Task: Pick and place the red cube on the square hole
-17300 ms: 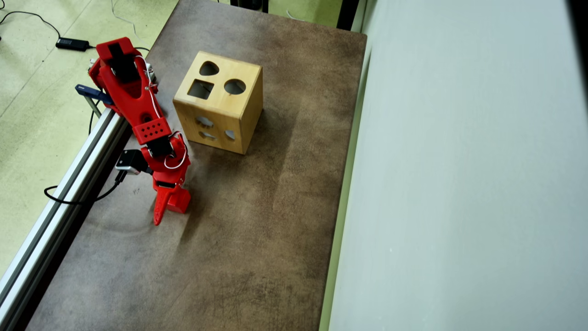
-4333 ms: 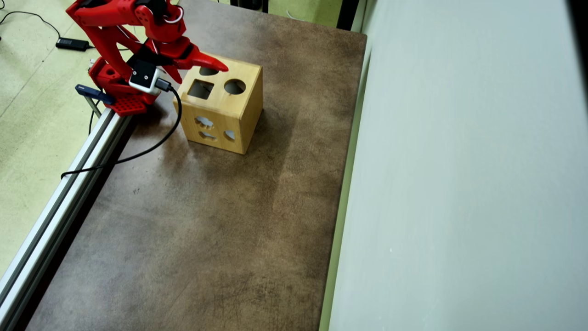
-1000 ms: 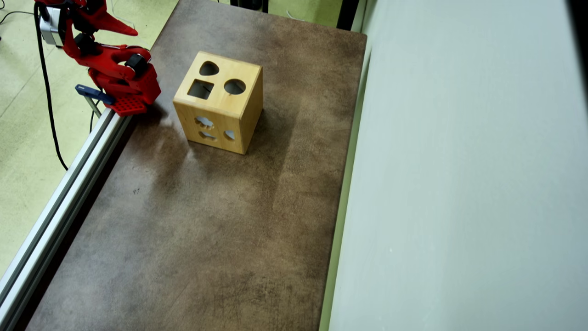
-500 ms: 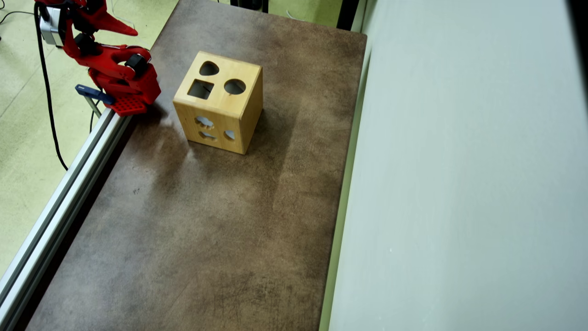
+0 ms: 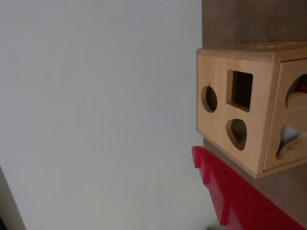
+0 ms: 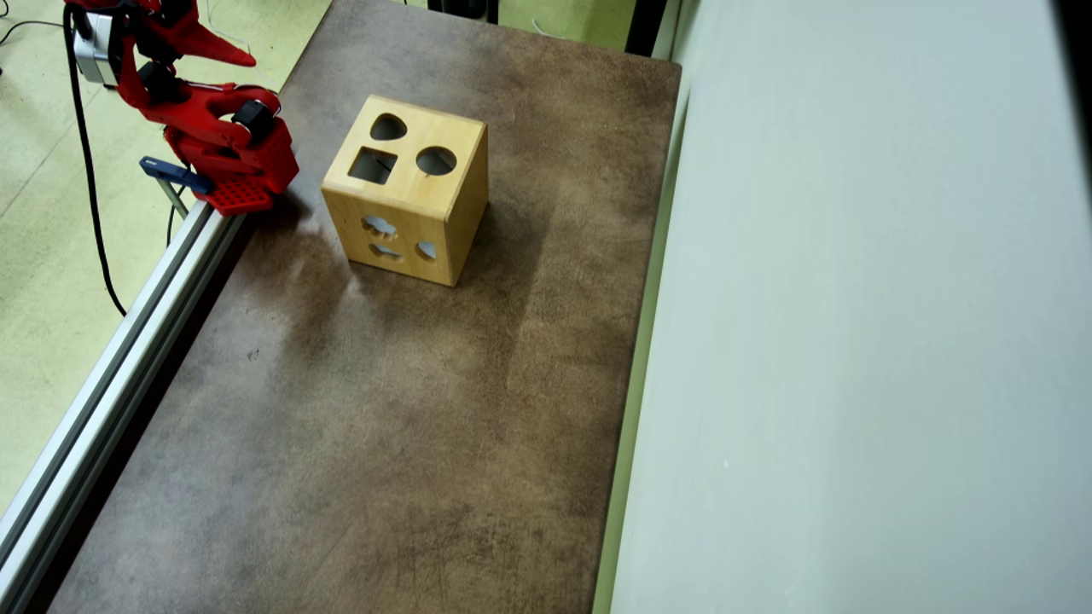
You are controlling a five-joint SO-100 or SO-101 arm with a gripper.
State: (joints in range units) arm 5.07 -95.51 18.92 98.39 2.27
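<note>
You are looking at a brown mottled tabletop (image 6: 409, 409) with most of its surface lying bare below the light wooden shape-sorter box (image 6: 408, 192), which is sitting near the far end. A pale grey wall (image 6: 853, 341) is running along the right edge in the overhead view, and an aluminium rail (image 6: 119, 367) along the left. The dark square hole (image 6: 373, 165) is showing in the box's top face. The red pincer (image 6: 205, 47) is resting folded back over the floor at the upper left, well apart from the box, gripping nothing; how far it is parted, you cannot tell. In the wrist view, a red bit (image 5: 301, 89) is showing through a side cutout; whether it is the small red cube is unclear.
</note>
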